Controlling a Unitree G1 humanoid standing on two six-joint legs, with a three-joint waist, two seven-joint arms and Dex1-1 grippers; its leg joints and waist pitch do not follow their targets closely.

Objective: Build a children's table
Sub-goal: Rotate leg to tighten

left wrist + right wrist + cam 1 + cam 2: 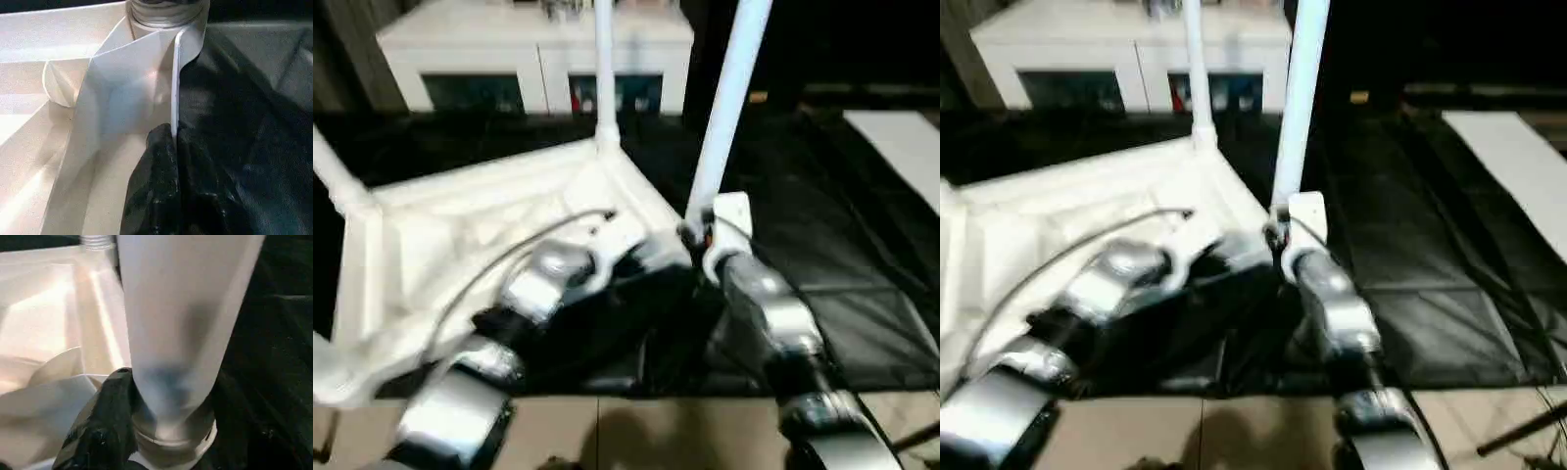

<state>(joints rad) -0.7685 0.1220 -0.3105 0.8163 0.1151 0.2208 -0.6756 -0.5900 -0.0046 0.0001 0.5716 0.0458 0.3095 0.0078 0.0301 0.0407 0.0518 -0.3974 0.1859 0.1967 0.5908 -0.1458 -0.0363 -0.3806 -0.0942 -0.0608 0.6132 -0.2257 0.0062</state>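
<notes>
Children's table (480, 235) lies upside down on a black mat (862, 274), ribbed underside up. Its left portion is cut off by the picture edge; detail of the ribs is washed out and hard to read.

Far left: one leg (335, 176) slants out of a corner socket, its upper length cut off. A second white stub at the lower left edge is too blurred to name.

Left end effector (173, 147): black fingers (151, 191) pressed together, pinching the thin upright rim of the table beside a corner socket (166, 14). The silver left forearm covers the near rim in the head views.

Centre: a leg (604, 69) stands upright in the far corner socket, top out of frame.

Right of it: another leg (729, 108), tilted slightly, stands in the near right corner socket. Right end effector (142, 431) sits at its base; one black finger (105, 426) lies against the leg's foot, the other shows at the leg's right side, but whether it grips cannot be told.

Behind: white cabinet (529, 59) with glass fronts, contents unreadable. Far right: a pale flat panel (901, 147), cut off.
</notes>
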